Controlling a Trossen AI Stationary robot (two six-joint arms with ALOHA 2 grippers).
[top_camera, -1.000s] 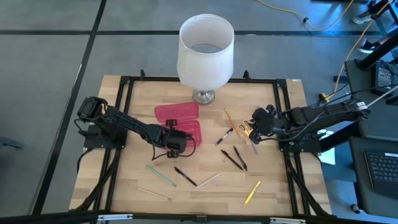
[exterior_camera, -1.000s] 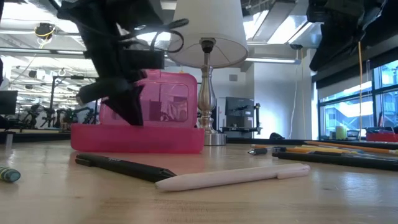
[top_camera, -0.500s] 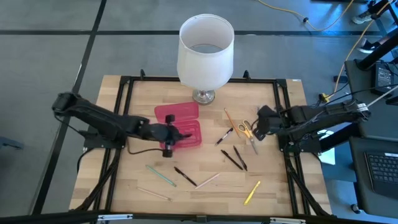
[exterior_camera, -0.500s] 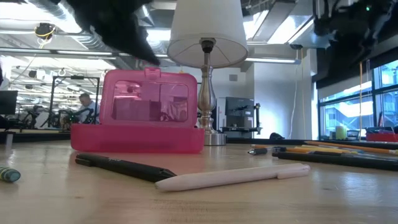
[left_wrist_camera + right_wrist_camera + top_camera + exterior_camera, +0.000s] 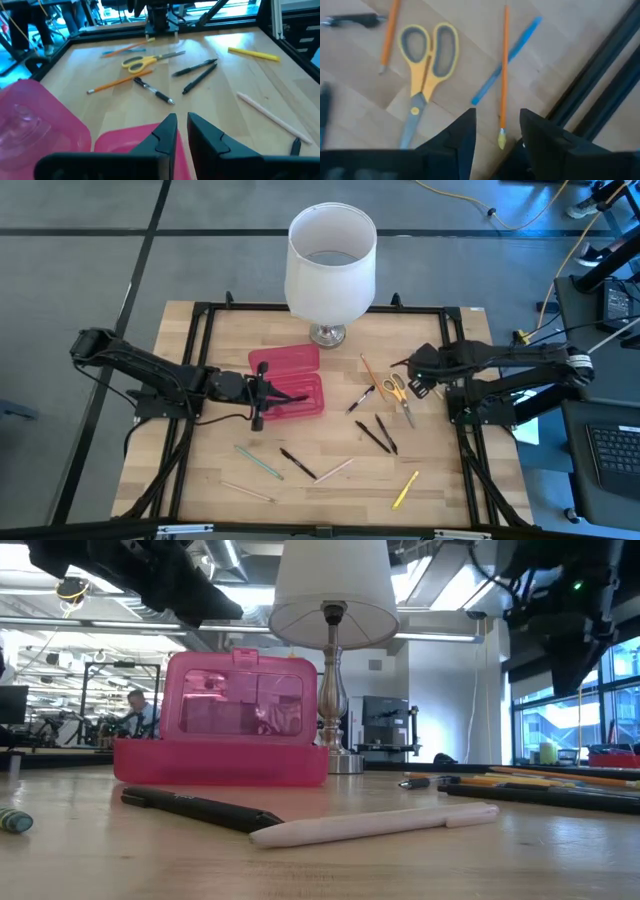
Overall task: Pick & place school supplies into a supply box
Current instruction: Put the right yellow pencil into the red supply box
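**Left arm backs off the box, right arm lines up over the pencils**

Since a second ago, our left end effector (image 5: 256,395) has pulled away from the supply box (image 5: 292,385): it sat over the tray then, and now it hangs higher, still over the tray. Its fingers (image 5: 167,131) stand nearly together with only a thin slit between them, and they carry nothing. We read this as a delivery finished, or a retreat after one; we cannot make out what lies in the tray.

Our right end effector (image 5: 412,379) has shifted too, sliding toward 12 o'clock over the cluster at 3 o'clock. Its fingers (image 5: 465,131) are parted and empty, hovering over an orange pencil (image 5: 504,70) and a blue pen (image 5: 506,60), with the yellow scissors (image 5: 424,62) just beside them.

The box stays at the table's centre, lid propped up, in front of the white lamp (image 5: 331,260). Most supplies remain outside it: black pens (image 5: 378,434) near the right arm, a yellow marker (image 5: 405,489) toward 5 o'clock, and a green pencil (image 5: 259,461), a black pen (image 5: 298,464) and a pale pen (image 5: 334,470) toward 6 o'clock.

We judge the task to be early, with the right arm about to pick next.
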